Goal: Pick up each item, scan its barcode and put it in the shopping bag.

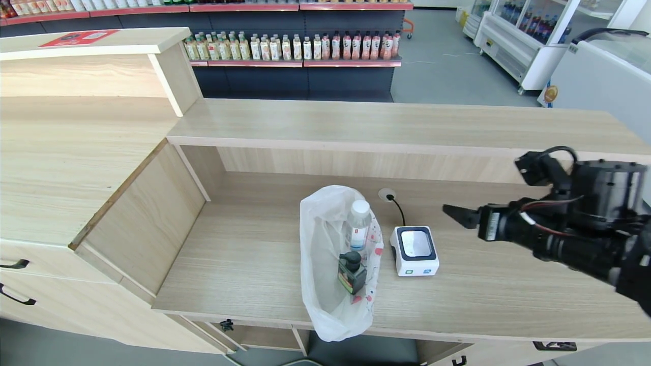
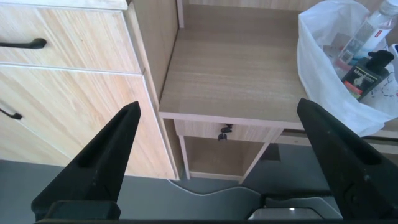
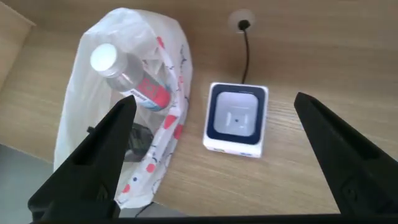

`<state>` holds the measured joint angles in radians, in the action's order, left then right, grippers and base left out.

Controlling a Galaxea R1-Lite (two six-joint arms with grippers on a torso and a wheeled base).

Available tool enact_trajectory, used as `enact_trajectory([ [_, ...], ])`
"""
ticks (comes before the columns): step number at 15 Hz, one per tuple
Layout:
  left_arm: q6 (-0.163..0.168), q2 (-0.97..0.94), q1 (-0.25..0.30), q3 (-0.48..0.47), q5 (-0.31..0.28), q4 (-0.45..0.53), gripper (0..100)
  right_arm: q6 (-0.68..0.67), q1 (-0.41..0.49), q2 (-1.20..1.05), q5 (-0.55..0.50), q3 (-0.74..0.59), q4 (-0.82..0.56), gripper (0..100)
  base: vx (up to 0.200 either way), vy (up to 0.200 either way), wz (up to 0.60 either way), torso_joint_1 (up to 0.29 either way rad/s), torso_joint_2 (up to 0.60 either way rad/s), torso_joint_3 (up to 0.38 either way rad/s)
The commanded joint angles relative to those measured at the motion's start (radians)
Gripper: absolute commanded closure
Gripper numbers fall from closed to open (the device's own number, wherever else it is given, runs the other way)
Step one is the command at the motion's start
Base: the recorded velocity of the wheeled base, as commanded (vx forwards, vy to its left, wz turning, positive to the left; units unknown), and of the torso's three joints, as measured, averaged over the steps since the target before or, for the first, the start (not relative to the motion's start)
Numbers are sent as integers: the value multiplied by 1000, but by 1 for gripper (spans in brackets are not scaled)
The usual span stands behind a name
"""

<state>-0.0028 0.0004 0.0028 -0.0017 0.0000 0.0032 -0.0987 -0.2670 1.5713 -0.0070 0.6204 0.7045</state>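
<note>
Shop checkout counter [image 1: 244,264] — water bottle [image 1: 359,226] & dark bottle [image 1: 351,274] both in shopping bag [image 1: 315,244], next to scanner [image 1: 414,250]. R gripper [image 3: 214,99] & L gripper [image 2: 219,104] splayed, empty. Risk: a finger snags the limp bag, tipping it.

Place: small grocery shop, seen from the checkout side.
Shelving: dark retail shelves with red edge strips [image 1: 300,64]; rows of bottled drinks [image 1: 295,47] facing out.
Cold units: glass-fronted white drinks cooler [image 1: 513,51]; white chest freezer [image 1: 595,81] near it.
Till: light wood checkout counter [image 1: 407,122]; white square barcode scanner [image 1: 414,250]; white plastic shopping bag [image 1: 315,239].
</note>
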Motion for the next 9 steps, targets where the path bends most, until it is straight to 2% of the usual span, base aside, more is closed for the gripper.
enact_trajectory([
  [1, 0, 0, 0, 0, 0, 0, 0, 25, 163, -396, -59, -108, -253, 0, 0, 0, 0, 0, 0, 0],
  [4, 0, 0, 0, 0, 0, 0, 0, 28, 253, -666, -117, -235, -398, 0, 0, 0, 0, 0, 0, 0],
  [5, 0, 0, 0, 0, 0, 0, 0, 30, 255, -728, -117, -269, -419, 0, 0, 0, 0, 0, 0, 0],
  [9, 0, 0, 0, 0, 0, 0, 0, 70, 261, -1180, -116, -588, -457, 0, 0, 0, 0, 0, 0, 0],
])
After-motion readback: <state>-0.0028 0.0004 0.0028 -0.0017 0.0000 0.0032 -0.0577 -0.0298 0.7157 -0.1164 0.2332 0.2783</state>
